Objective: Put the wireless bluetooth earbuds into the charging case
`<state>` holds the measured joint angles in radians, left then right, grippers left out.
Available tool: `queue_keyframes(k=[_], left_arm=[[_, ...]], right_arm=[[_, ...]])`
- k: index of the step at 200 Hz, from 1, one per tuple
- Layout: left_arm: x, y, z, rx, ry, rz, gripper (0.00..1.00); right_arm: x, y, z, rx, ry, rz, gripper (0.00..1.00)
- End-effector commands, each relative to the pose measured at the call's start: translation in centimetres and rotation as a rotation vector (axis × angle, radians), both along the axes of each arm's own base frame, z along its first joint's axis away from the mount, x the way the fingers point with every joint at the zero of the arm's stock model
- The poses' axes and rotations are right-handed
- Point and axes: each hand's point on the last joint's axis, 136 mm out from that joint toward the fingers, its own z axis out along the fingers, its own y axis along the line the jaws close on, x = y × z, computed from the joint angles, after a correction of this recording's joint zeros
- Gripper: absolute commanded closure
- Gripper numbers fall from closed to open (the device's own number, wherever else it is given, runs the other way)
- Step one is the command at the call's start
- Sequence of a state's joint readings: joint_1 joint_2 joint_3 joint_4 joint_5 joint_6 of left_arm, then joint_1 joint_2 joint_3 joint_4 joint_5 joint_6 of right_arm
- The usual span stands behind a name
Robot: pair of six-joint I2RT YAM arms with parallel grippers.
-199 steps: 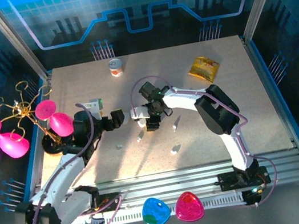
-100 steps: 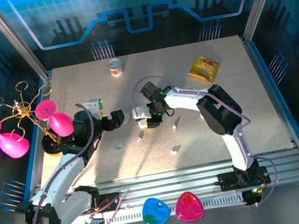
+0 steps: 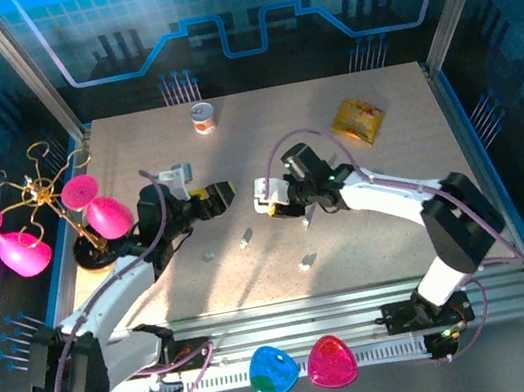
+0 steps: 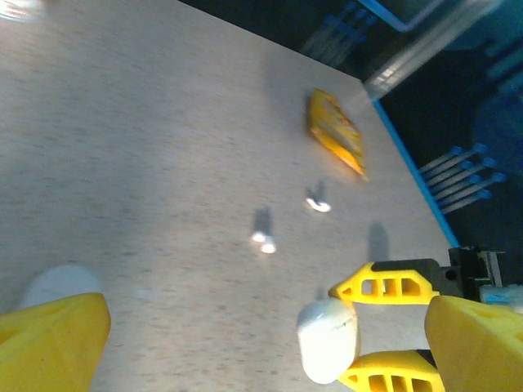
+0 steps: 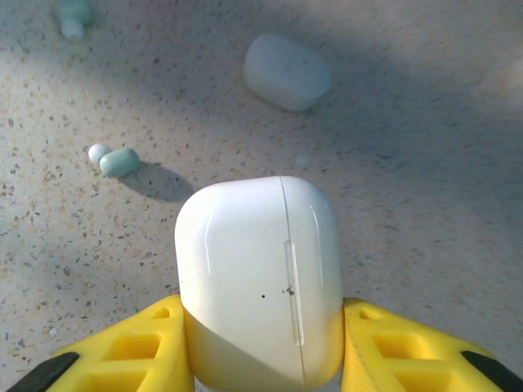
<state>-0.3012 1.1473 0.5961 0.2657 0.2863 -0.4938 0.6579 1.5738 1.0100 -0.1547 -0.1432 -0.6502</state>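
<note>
**Case clamped on the right, nearest earbud down at seven o'clock**

The right gripper (image 3: 272, 204) is closed on a white rounded plastic charging case (image 5: 260, 269), with one yellow finger pressed to each flank. The lid seam looks shut. In the overhead view the left gripper (image 3: 215, 196) hangs at the case's nine o'clock. Its jaws are spread wide and hold nothing, and its tips point at the case, near it but apart.

The nearest small white stemmed plastic earbud (image 5: 114, 161) lies flat on the speckled beige tabletop (image 3: 397, 213). From the right wrist camera it sits at ten o'clock from the held case. Its long axis runs close to the nine-to-three line, with the rounded end toward nine. Overhead, what I take to be the same earbud lies at seven o'clock from the right gripper and five o'clock from the left, about as near to one as the other. A second pebble-shaped white case (image 5: 287, 72) rests on the table at twelve o'clock beyond the held one.

With the right jaws occupied, the free left arm looks better placed for the pick. It would need to drop toward its five o'clock and turn its jaws to straddle the stem across its short side. The lid probably has to be opened first.
</note>
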Motion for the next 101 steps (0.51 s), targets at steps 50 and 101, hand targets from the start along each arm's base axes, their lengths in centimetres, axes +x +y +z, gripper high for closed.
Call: queue_keyframes(k=[50,101], left_arm=[[-3.0,-9.0,4.0,-0.171,-0.060,-0.339,0.14],[-3.4,-10.3,3.8,-0.193,-0.058,-0.381,0.38]], right_arm=[[-0.9,-1.4,8.0,0.192,-0.178,-0.054,0.74],[-1.6,-1.3,9.9,0.245,-0.201,-0.040,0.74]])
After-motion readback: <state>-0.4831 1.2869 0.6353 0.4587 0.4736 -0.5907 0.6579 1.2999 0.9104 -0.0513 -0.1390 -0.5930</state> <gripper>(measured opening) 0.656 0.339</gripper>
